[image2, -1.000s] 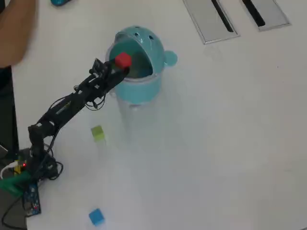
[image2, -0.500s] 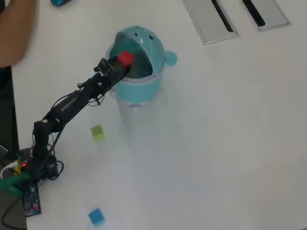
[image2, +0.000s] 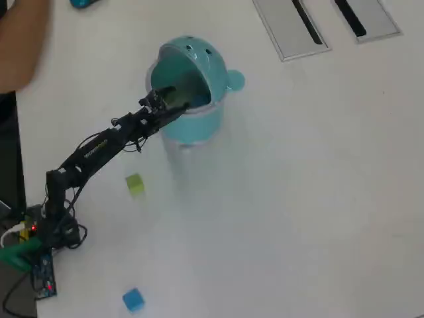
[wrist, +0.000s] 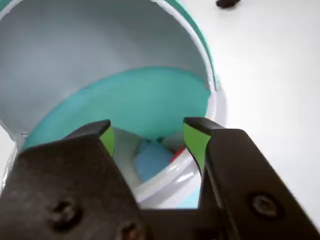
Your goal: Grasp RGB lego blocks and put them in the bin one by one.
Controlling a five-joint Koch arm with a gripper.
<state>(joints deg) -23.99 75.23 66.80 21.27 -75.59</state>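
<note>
A white table [image2: 298,199] fills the overhead view, with two flat grey slotted panels [image2: 291,26] lying at its top right edge. On it stands the round light-teal bin [image2: 199,122], its domed lid [image2: 199,56] with small holes swung up and back and a round side knob [image2: 234,81] showing on its right. A black arm [image2: 99,149] reaches from its base at the lower left of the overhead view up to the bin's open mouth. The gripper [wrist: 148,134] hangs just above the rim [wrist: 165,187] in the wrist view, its two green-tipped jaws partly open. Through the gap, down inside the bin, a sliver of the red block [wrist: 178,153] shows beside a pale blue shape [wrist: 152,159] that is too blurred to identify. The yellow-green block [image2: 135,184] sits on the table below and left of the bin in the overhead view, just beside the arm's line and apart from the bin. The blue block [image2: 133,299] lies near the bottom edge of that view, well apart from both the bin and the yellow-green block. A small dark object [wrist: 226,3] sits at the top right of the wrist view, too cropped to make out.
</note>
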